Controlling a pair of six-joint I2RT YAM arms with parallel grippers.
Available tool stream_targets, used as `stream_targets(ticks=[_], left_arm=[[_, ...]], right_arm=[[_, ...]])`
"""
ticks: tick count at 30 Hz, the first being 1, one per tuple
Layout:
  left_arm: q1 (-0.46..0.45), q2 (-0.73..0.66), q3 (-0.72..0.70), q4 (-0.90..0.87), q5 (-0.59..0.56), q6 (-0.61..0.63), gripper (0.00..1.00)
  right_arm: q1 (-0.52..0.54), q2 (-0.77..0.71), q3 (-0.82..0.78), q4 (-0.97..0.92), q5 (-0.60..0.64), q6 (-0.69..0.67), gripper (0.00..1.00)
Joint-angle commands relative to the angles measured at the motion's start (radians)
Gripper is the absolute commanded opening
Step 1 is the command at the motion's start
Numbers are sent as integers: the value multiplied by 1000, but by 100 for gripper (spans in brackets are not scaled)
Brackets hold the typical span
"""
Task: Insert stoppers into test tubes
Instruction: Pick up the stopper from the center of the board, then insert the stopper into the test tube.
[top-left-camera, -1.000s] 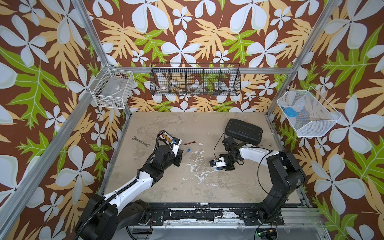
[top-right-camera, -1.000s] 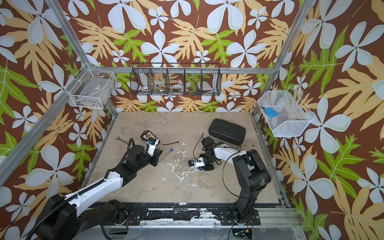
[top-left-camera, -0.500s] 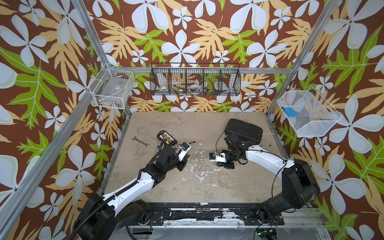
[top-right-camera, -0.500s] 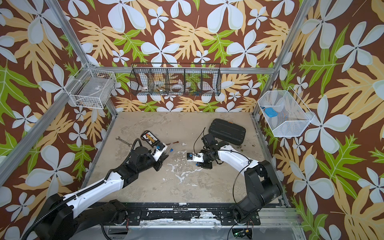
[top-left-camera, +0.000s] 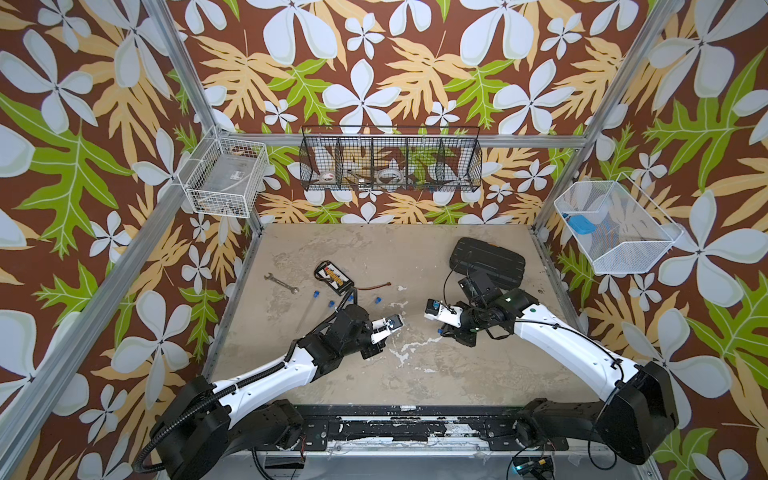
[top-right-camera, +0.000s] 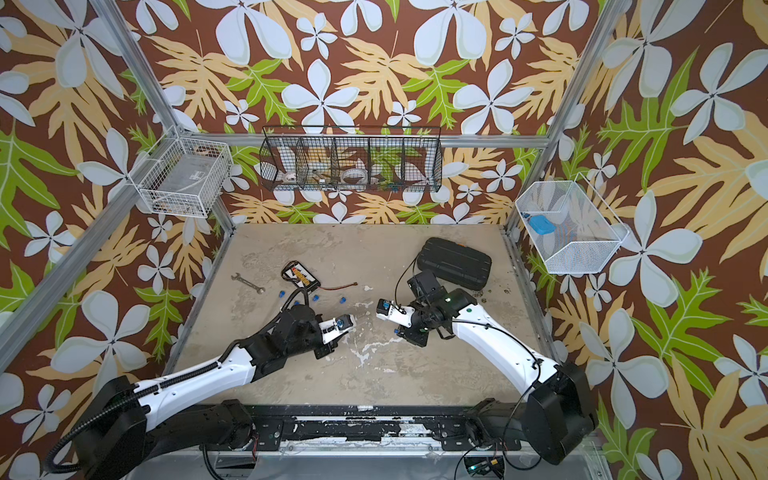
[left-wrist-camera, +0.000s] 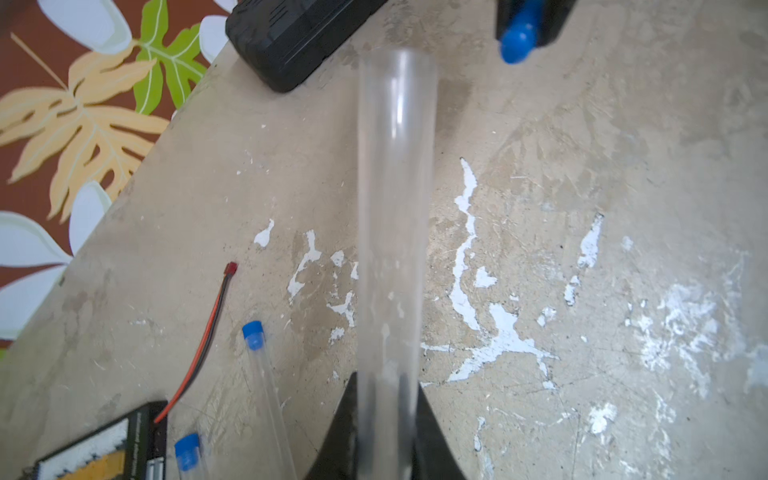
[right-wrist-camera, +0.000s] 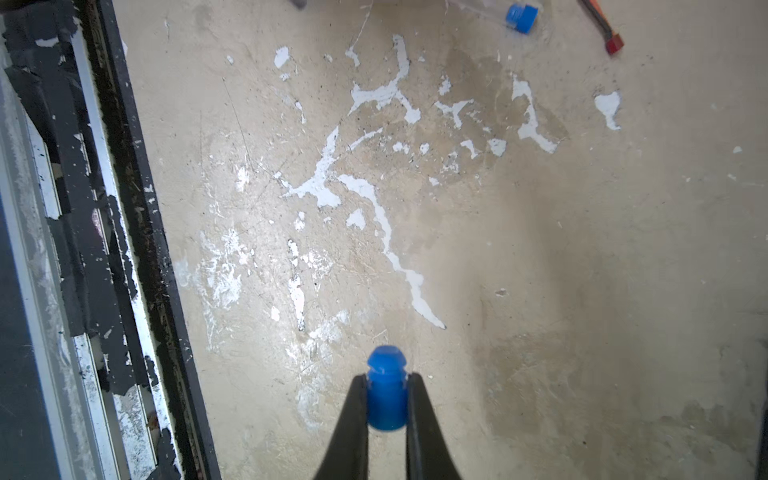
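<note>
- I am pinching a clear tube (left-wrist-camera: 395, 187) by one end with the left gripper (left-wrist-camera: 386, 409). The fingers are pressing on it, so its open mouth is pointing away from them.
- I am squeezing a blue stopper (right-wrist-camera: 386, 388) between the right gripper (top-left-camera: 432, 309) fingers. Its tip is poking out past them, ready to push in.
- The stopper is floating near the tube's mouth, a bit to one side, not touching. I think lining them up comes next.
- Two capped tubes (left-wrist-camera: 266, 374) are lying on the table (left-wrist-camera: 582, 208) beside the left fingers.
</note>
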Motion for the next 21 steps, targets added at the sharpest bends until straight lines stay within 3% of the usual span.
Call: stream_targets(ticks=[1, 9, 21], left_arm=[[-36, -15, -14, 10, -66, 156, 0], [-60, -24, -23, 22, -80, 246, 0], [-66, 1, -16, 14, -156, 233, 0]], right_arm=[[27, 18, 50, -73, 1, 64, 9], [109, 76, 145, -84, -24, 95, 10], [148, 98, 186, -95, -34, 108, 10]])
